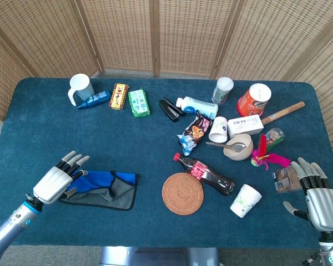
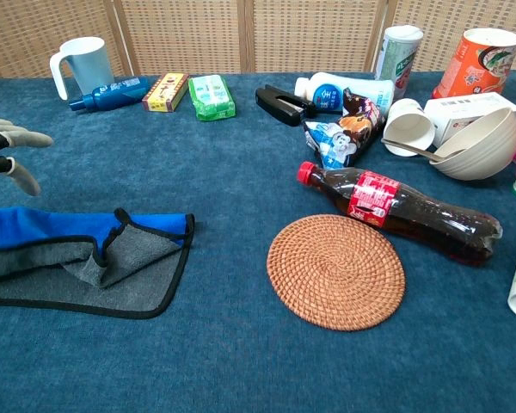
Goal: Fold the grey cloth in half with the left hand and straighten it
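The grey cloth (image 1: 108, 190) (image 2: 86, 267) lies folded near the table's front left, its blue inner side showing along the far half and a black trim around it. One corner is turned back in a rumpled flap. My left hand (image 1: 54, 182) (image 2: 2, 151) hovers just left of the cloth with fingers spread, holding nothing; only its fingertips show at the chest view's left edge. My right hand (image 1: 316, 193) hovers open over the table's front right, far from the cloth.
A round woven coaster (image 1: 182, 193) (image 2: 336, 271) and a lying cola bottle (image 1: 204, 174) (image 2: 400, 211) sit right of the cloth. Cups, a bowl (image 2: 477, 146), snack packs, a mug (image 1: 80, 88) and boxes crowd the back and right of the table.
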`<move>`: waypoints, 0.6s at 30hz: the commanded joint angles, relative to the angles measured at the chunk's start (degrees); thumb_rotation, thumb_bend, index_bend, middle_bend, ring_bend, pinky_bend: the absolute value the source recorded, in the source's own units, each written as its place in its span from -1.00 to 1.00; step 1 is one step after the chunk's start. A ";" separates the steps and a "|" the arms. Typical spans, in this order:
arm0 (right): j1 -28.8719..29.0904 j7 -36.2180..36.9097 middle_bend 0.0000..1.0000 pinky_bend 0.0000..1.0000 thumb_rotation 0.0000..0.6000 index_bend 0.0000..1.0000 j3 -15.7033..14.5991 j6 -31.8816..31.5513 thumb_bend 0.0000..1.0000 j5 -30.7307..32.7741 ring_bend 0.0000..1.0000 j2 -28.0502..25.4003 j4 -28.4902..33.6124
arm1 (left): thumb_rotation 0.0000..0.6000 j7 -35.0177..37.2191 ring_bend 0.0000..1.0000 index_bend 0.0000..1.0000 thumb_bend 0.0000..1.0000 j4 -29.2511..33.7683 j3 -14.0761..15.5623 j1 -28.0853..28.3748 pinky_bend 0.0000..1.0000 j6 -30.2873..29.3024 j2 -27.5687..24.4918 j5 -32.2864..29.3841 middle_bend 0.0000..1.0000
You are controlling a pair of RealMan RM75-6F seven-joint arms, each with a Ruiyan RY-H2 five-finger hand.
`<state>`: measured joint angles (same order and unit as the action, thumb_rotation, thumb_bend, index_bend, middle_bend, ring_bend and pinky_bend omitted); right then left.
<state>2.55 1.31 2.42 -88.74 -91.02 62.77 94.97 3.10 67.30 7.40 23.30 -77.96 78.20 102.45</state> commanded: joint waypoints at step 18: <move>0.16 -0.23 -1.00 -0.76 1.00 -1.00 0.01 0.26 -0.80 0.02 -1.00 0.11 -0.05 | 1.00 9.49 -1.00 -0.39 -0.32 -3.48 6.84 -0.77 -0.95 -2.56 -3.02 6.69 -1.00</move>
<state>2.71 1.08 2.43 -88.49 -90.99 62.88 94.91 12.52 63.94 14.08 22.65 -80.41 75.26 108.99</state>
